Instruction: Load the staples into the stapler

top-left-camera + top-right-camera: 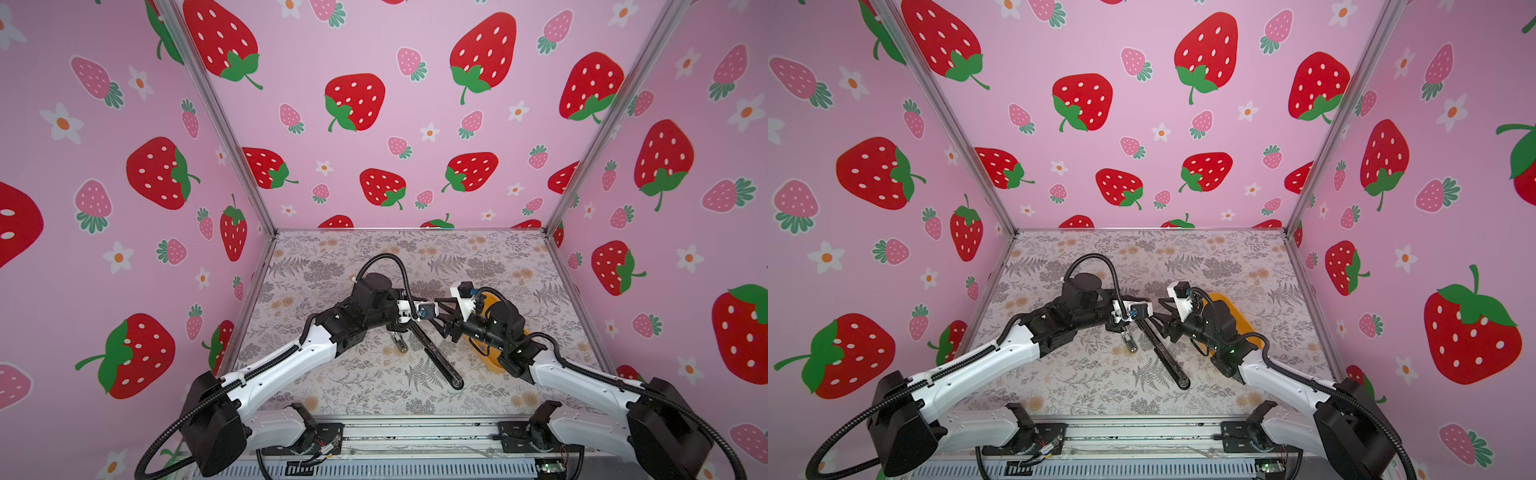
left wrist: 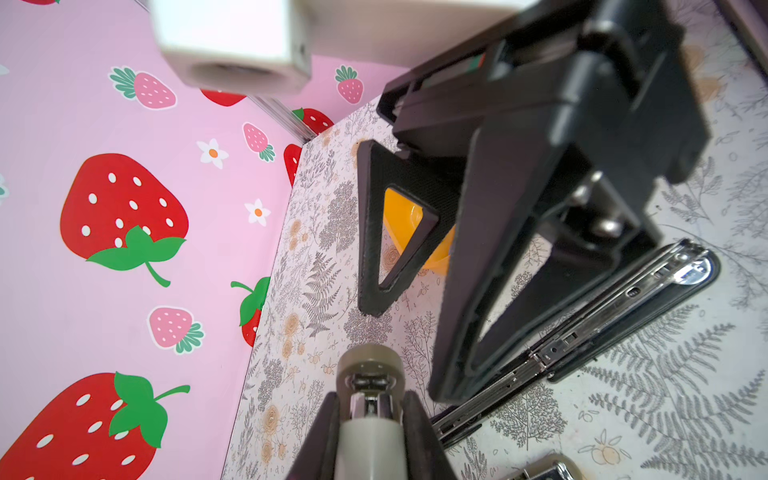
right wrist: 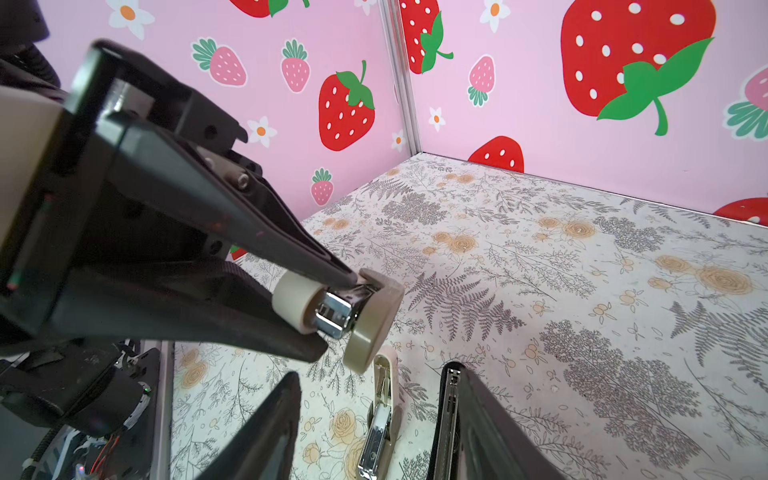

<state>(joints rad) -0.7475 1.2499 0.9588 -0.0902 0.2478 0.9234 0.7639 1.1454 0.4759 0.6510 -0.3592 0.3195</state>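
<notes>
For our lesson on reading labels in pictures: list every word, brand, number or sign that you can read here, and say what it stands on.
None can be read in any view.
black stapler: no brand or number shows.
beige stapler: bare plastic and metal, no label.
blue mark on the left wrist camera: too small to read.
walls and table cover: pictures only.

The stapler (image 2: 602, 324) is matt black plastic with a shiny metal rail. The beige piece (image 3: 374, 328) is smooth plastic around bright chrome. I see rough matt fingers (image 2: 368, 232) on the right hand (image 2: 409, 351), and a glossy orange dish (image 2: 401, 212).
</notes>
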